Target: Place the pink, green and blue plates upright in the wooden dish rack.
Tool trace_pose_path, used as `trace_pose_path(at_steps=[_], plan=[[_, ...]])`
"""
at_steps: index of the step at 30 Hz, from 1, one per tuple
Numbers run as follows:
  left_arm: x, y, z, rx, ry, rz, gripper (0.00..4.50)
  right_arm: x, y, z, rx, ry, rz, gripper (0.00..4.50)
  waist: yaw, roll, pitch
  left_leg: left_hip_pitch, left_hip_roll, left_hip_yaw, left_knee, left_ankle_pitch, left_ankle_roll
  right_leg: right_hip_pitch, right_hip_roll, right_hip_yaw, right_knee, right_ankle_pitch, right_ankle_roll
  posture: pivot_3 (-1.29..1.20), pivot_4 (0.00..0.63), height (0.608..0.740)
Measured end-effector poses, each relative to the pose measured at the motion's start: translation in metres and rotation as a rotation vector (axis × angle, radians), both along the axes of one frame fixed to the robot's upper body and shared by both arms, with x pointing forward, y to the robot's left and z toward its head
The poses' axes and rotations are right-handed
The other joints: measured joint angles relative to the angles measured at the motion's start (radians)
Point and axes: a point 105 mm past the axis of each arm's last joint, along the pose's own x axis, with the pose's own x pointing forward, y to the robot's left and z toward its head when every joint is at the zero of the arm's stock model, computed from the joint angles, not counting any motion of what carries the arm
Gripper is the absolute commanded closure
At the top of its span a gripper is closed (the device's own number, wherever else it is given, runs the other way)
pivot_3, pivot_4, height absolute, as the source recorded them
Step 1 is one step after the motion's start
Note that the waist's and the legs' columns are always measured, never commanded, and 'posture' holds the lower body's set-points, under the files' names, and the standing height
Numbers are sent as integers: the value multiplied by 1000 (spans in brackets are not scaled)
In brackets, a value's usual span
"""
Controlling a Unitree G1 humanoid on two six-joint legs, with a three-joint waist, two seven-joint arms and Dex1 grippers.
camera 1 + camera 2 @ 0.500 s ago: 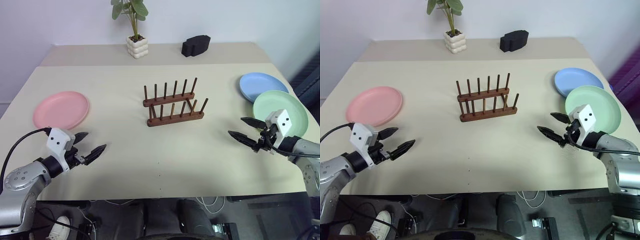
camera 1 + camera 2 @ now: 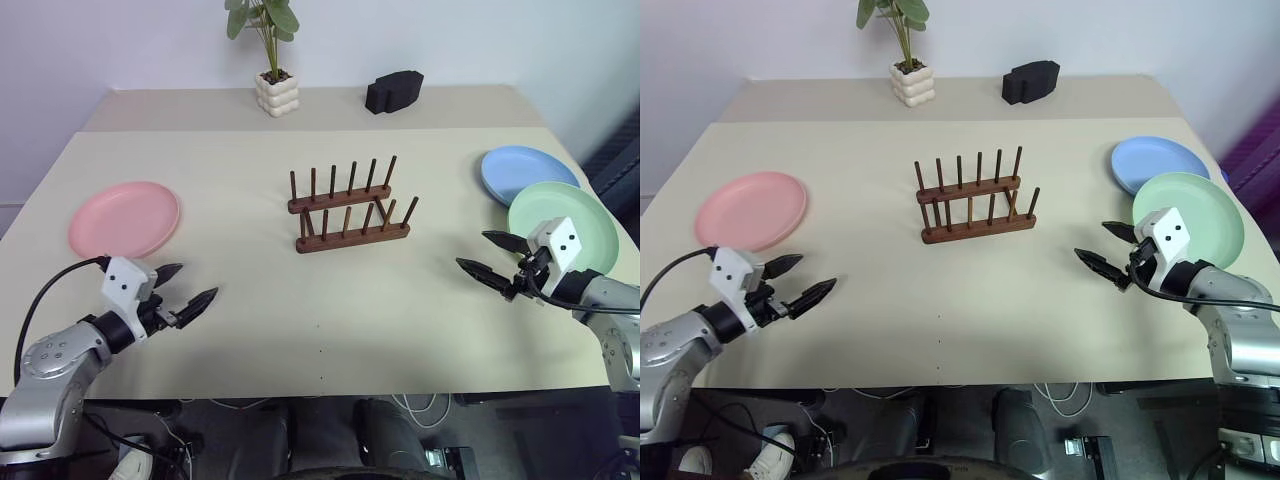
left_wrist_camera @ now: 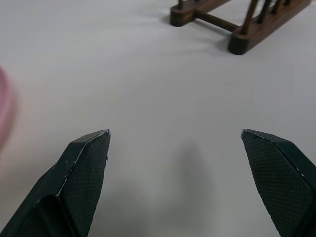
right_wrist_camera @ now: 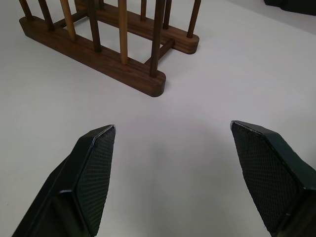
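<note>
Both arms reach in low over the near edge of the counter [image 2: 320, 310], each angled inward toward the middle. The left pincer [image 2: 185, 293] hangs just above the bare surface, pointing forward and to the right, its two black fingers [image 3: 84, 168] spread wide with nothing between them. The right pincer [image 2: 492, 258] mirrors it, pointing forward and to the left, also spread and empty — its fingers [image 4: 91, 173] frame bare counter with the near end of the rack beyond.

The wooden dish rack [image 2: 350, 205] stands at the centre of the counter, its pegs upright and no plate in it. The pink plate [image 2: 123, 218] lies flat on the left side, near the left pincer but apart from it. On the right, the green plate [image 2: 560, 225] lies flat just behind the right wrist, its far rim overlapping the blue plate [image 2: 527, 172].

At the back stand a potted plant [image 2: 272, 70] and a black blocky object [image 2: 393, 90].
</note>
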Motion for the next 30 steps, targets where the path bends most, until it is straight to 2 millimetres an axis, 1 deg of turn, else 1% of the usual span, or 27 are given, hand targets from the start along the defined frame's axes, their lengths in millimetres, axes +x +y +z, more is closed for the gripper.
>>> trace_pose_path(at_steps=[6, 7, 10, 14, 16, 18, 20, 22, 24, 26, 30], plan=[[2, -6, -3, -7, 5, -12, 138, 2, 5, -6, 18, 5, -6, 710, -2, 0, 0, 0, 0, 0, 0, 0, 0, 0, 0, 0, 0, 0, 0, 0, 150, 740], [2, -6, -3, -8, 5, -12, 59, 2, 7, -7, 18, 6, -4, 666, -1, 0, 0, 0, 0, 0, 0, 0, 0, 0, 0, 0, 0, 0, 0, 0, 150, 740], [3, -8, -1, -11, 3, -22, 59, 2, 11, -11, 22, 14, 1, 666, -1, 0, 0, 0, 0, 0, 0, 0, 0, 0, 0, 0, 0, 0, 0, 0, 150, 740], [8, -14, -2, -7, 12, -63, 59, 1, 18, -9, 23, 0, 12, 666, 1, 0, 0, 0, 0, 0, 0, 0, 0, 0, 1, 0, 0, 0, 0, 0, 150, 740], [14, -18, -3, -4, 15, -85, 59, 0, 22, -10, 32, -5, 17, 666, 1, 0, 0, 0, 0, 0, 0, 0, 0, 0, 2, 0, 0, 0, 0, 0, 150, 740], [25, -22, -3, 7, 12, -100, 59, -1, 26, -12, 42, -1, 21, 666, 3, 0, 0, 0, -1, 0, 0, 0, 0, 0, 2, 0, 1, 0, 0, 0, 150, 740], [43, -27, -3, 23, 13, -109, 59, -5, 33, -16, 42, 16, 41, 666, 5, 0, 0, 0, -1, -1, 2, 0, 0, 0, 3, -1, 2, 1, 1, 0, 150, 740], [64, -40, -5, 31, 10, -144, 59, -10, 41, -21, 38, 38, 69, 666, 6, 0, 0, 0, -2, -1, 2, 0, 0, 1, 2, -1, 2, 2, 3, 0, 150, 740], [80, -59, -5, 13, 8, -203, 59, -16, 53, -24, 35, 57, 108, 666, 3, 0, 0, 0, -2, 0, 3, 0, 0, 1, 2, -1, 1, 2, 4, 0, 150, 740], [90, -77, -8, 14, 21, -273, 59, -25, 65, -26, 47, 78, 152, 666, -1, -1, 0, -1, -3, 0, 2, 0, 1, 0, 2, -1, 1, 2, 5, 0, 150, 740], [102, -94, -17, 55, 48, -368, 59, -34, 78, -27, 61, 89, 182, 666, -4, -2, 1, -1, -2, 0, 0, 0, 1, -1, 3, -1, 2, 3, 5, 0, 150, 740]])
